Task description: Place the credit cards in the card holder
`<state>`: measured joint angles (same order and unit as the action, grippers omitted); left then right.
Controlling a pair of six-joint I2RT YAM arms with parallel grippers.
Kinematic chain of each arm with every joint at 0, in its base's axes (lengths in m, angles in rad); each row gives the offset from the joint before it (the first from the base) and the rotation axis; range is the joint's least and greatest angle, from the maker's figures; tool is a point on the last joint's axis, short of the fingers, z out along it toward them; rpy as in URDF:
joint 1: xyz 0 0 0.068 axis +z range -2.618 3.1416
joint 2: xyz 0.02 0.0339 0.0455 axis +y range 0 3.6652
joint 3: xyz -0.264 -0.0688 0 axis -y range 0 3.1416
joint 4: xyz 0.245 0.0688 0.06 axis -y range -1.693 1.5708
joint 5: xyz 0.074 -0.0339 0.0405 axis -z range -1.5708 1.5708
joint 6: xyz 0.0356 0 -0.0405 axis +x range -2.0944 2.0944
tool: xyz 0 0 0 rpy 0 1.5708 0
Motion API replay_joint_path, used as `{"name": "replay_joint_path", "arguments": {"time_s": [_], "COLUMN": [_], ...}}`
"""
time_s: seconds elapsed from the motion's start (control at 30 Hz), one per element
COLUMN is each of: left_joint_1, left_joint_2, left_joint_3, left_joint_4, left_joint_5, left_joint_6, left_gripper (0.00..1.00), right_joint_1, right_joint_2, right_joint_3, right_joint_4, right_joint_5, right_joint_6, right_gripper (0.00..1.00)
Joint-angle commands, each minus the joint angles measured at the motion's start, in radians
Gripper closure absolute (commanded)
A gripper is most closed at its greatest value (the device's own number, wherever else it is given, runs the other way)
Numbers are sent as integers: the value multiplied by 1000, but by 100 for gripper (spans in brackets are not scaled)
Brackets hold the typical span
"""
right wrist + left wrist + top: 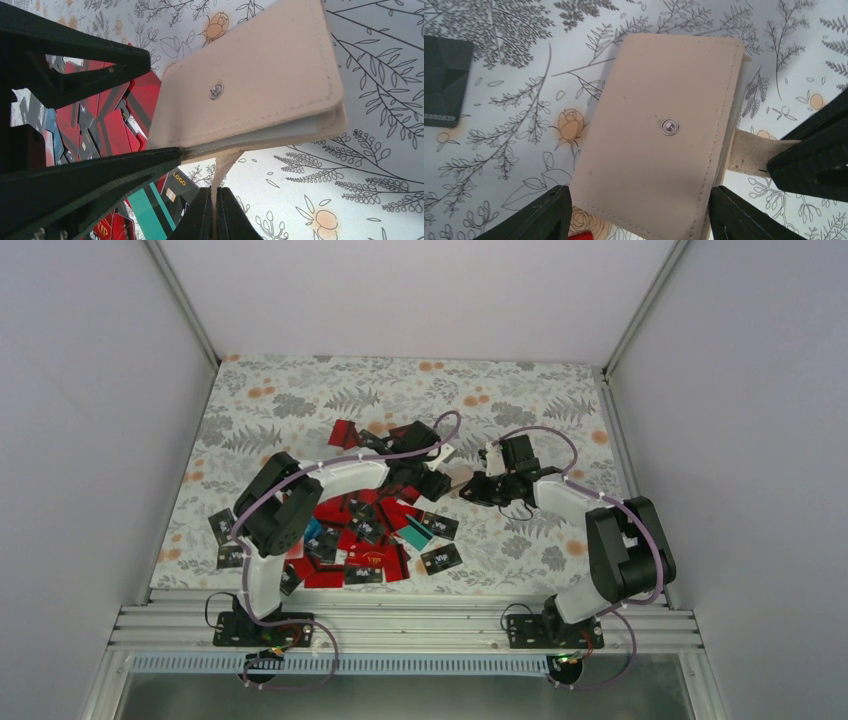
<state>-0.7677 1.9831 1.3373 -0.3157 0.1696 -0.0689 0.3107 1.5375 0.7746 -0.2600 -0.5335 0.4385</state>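
Observation:
The tan card holder [458, 480] is closed, snap stud up, and held tilted above the table between both grippers. It fills the left wrist view [659, 135] and the right wrist view [260, 85]. My left gripper [641, 192] has its fingers spread wide against the holder's two long edges near one end. My right gripper [216, 192] is shut on the holder's tan strap [225, 165], which hangs from its edge. The credit cards [360, 535], mostly red with some black and teal, lie in a heap under my left arm.
A black card [444, 80] lies alone on the floral cloth. Black and teal cards [145, 215] lie just below the holder. Stray black cards [222, 525] sit at the left. Grey walls enclose the table, and a metal rail [400, 625] runs along the front.

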Motion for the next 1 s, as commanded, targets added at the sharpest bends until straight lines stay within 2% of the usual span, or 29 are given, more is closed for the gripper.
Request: {"name": "replay_joint_path", "arguments": {"time_s": [0.0,0.37,0.83,0.97], "left_joint_1": [21,48,55,55], "left_joint_2": [6,56,168,194], "left_joint_3": [41,126,265,296], "left_joint_4": [10,-12,-38,-26], "left_joint_5": [-3,15,58,110], "left_joint_6": [-26,-46,-46,-29], "left_gripper": [32,36,47,50], "right_joint_1": [-7,-7,-7,-6], "right_joint_2": [-20,-16,-7,-7], "right_joint_3": [-1,-8,-15,-15], "right_joint_4": [-4,-5,1,1], "right_joint_5": [9,9,7,7], "right_joint_6": [-19,-25,-29,-30], "right_gripper": [96,96,96,96]}}
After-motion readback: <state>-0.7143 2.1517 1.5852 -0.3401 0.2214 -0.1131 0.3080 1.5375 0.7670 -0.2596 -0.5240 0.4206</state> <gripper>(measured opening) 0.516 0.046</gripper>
